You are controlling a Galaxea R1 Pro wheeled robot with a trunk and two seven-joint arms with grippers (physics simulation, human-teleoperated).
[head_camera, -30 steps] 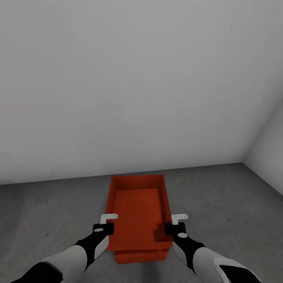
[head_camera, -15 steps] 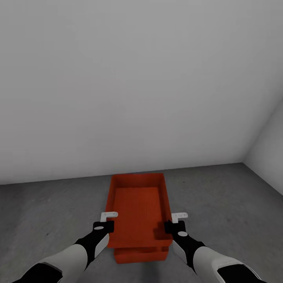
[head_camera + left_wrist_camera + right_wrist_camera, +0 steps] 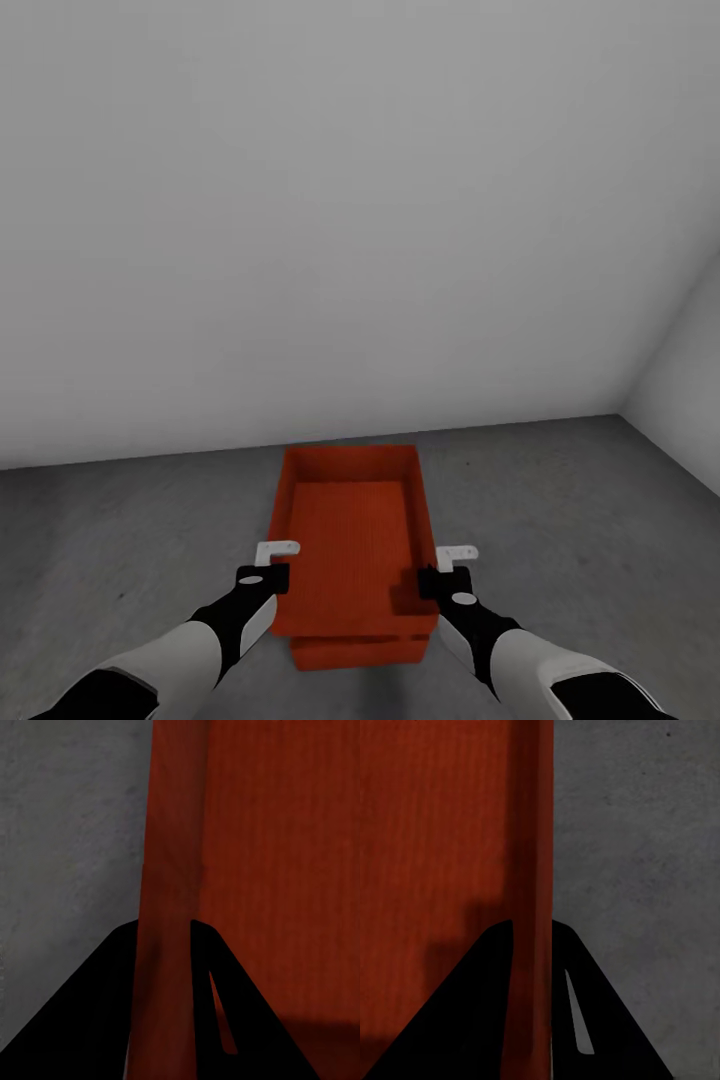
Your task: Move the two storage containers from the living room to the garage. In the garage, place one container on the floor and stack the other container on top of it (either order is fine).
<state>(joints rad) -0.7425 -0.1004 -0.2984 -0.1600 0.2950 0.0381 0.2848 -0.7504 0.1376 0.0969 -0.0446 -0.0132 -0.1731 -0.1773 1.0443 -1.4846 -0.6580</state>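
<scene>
Where the dark grey, mottled concrete floor (image 3: 600, 520) meets the plain pale grey wall (image 3: 340, 220), you have two orange-red rectangular plastic bins, lidless and thin-walled. The upper bin (image 3: 350, 530) sits over the lower bin (image 3: 355, 652), of which a strip of near wall shows beneath it in the head view; whether the upper one rests on it fully cannot be told. Your left gripper (image 3: 165, 934) straddles the upper bin's left long wall, a black finger (image 3: 112, 967) on each face, pinching the thin rim. Your right gripper (image 3: 532, 934) clasps the right long wall likewise, one finger (image 3: 491, 960) inside over the finely ribbed base, the other outside over rough concrete. Both bins stand near the wall, well apart from the room's corner.
</scene>
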